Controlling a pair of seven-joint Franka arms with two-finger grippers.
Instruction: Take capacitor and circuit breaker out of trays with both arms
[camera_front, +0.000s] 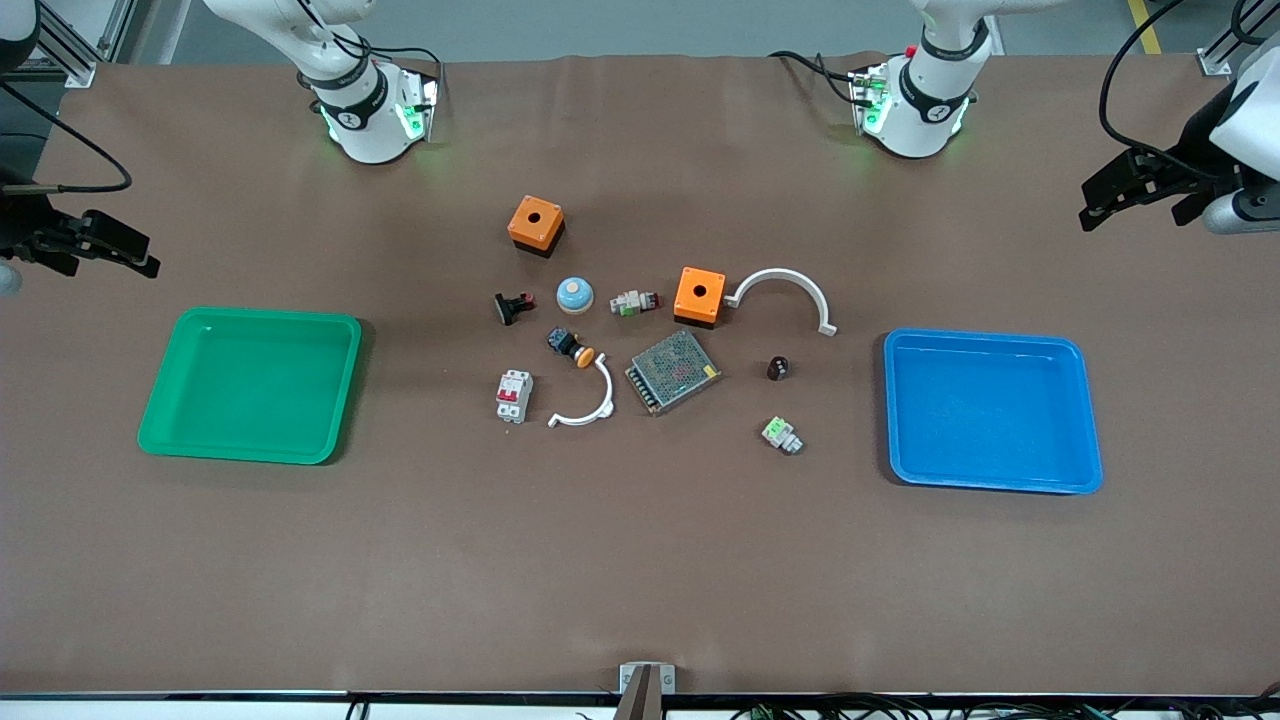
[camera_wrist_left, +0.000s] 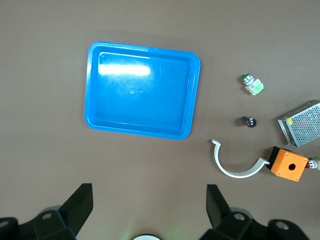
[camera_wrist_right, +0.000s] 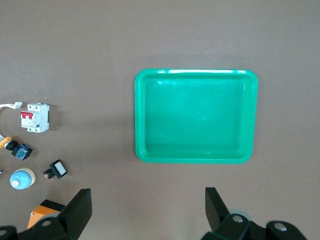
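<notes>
The capacitor (camera_front: 778, 367), a tiny dark cylinder, stands on the table between a metal mesh box and the blue tray (camera_front: 990, 410). It also shows in the left wrist view (camera_wrist_left: 248, 121). The breaker (camera_front: 514, 396), a small white block with red levers, lies toward the green tray (camera_front: 250, 385) and shows in the right wrist view (camera_wrist_right: 35, 117). My left gripper (camera_front: 1140, 205) hangs open and empty high over the left arm's end of the table (camera_wrist_left: 149, 200). My right gripper (camera_front: 105, 262) hangs open and empty high over the right arm's end (camera_wrist_right: 148, 200).
Both trays hold nothing. Between them lie two orange boxes (camera_front: 536, 224) (camera_front: 700, 295), two white arcs (camera_front: 790, 290) (camera_front: 590, 405), the mesh box (camera_front: 672, 370), a blue dome (camera_front: 575, 294), a black-and-red switch (camera_front: 513, 306), an orange-capped push-button (camera_front: 570, 346), a white button part (camera_front: 634, 301) and a white-and-green connector (camera_front: 781, 435).
</notes>
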